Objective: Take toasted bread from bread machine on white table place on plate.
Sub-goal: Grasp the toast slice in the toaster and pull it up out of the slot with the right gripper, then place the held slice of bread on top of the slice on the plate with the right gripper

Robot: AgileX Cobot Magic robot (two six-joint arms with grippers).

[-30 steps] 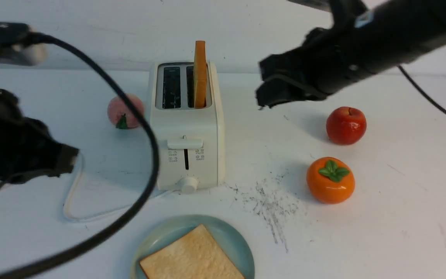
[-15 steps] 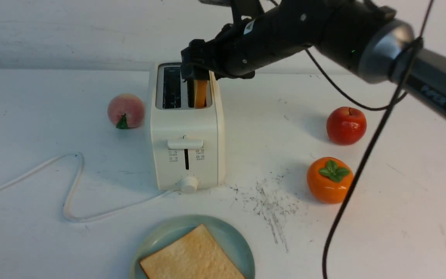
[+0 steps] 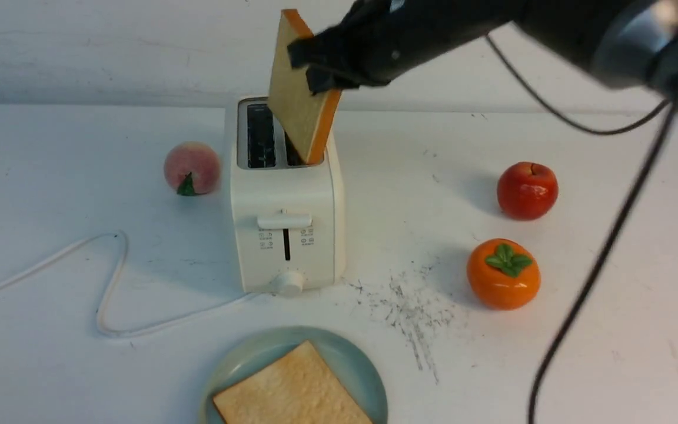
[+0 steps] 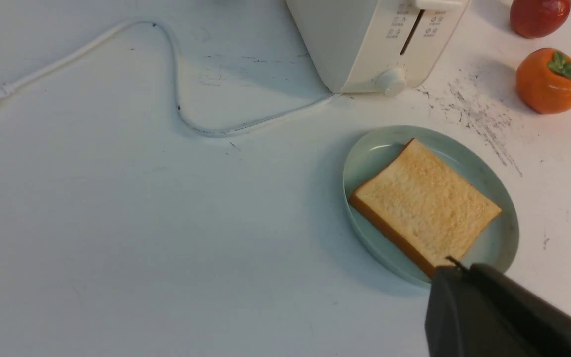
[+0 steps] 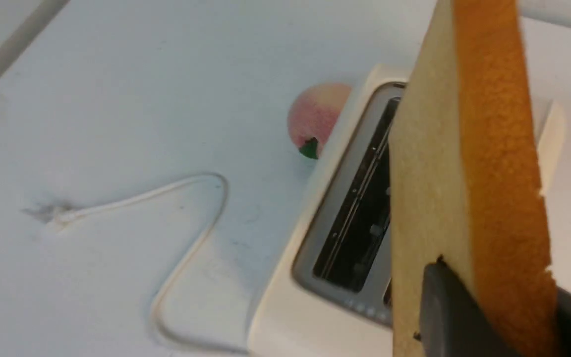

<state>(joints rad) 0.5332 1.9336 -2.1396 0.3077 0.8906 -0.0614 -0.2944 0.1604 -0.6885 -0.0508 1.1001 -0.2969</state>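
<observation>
My right gripper (image 3: 321, 65) is shut on one slice of toasted bread (image 3: 301, 112) and holds it tilted above the bread machine (image 3: 283, 200), its lower corner still over the right slot. In the right wrist view the slice (image 5: 464, 173) sits between the dark fingers (image 5: 444, 307) above the grey slot top (image 5: 345, 218). The other slice (image 3: 292, 394) lies flat on the blue-green plate (image 3: 239, 359) at the front of the white table (image 3: 50, 176). My left gripper (image 4: 451, 270) is shut and empty, held high, well away from the plate and that slice (image 4: 424, 203).
A peach (image 3: 192, 168) lies left of the toaster. A red apple (image 3: 526, 190) and an orange persimmon (image 3: 502, 272) lie to its right. The white cord (image 3: 109, 294) loops over the table at front left. Black scratch marks (image 3: 409, 306) lie right of the toaster.
My right arm swung left to the toaster, closed on the upright slice and lifted it up, tilted. The left arm has left the front view.
</observation>
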